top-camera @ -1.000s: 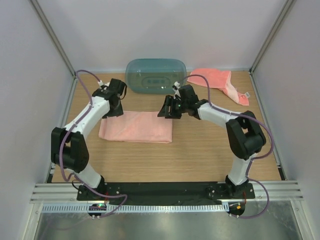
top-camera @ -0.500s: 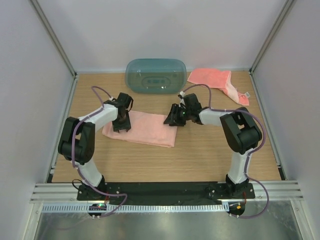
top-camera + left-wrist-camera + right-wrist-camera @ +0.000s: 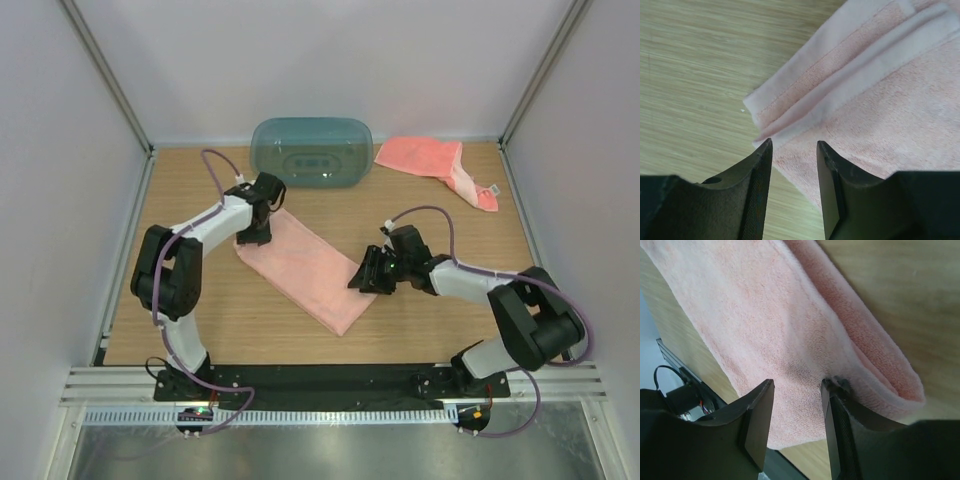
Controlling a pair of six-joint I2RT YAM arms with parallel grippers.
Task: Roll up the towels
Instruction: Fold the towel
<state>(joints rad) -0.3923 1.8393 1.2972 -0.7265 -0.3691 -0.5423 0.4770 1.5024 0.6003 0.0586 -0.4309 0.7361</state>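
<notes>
A folded pink towel [image 3: 305, 270] lies flat and diagonal on the wooden table, from far left to near right. My left gripper [image 3: 254, 236] is low over its far-left end. In the left wrist view the left gripper [image 3: 794, 145] is open, its jaws astride the towel's stitched corner [image 3: 880, 100]. My right gripper [image 3: 366, 280] is at the towel's right long edge. In the right wrist view the right gripper [image 3: 797, 382] is open and down on the towel [image 3: 765, 305], one finger [image 3: 840, 405] dented into the folded edge. A second pink towel [image 3: 430, 160] lies crumpled at the back right.
A teal translucent oval container [image 3: 311, 152] stands upright at the back centre, just behind the left gripper. White walls close the table on three sides. The black base rail [image 3: 330, 382] runs along the near edge.
The towel has swung from lying level to lying diagonal. My right gripper moved nearer and to the right with its end. My left gripper moved right and slightly nearer.
</notes>
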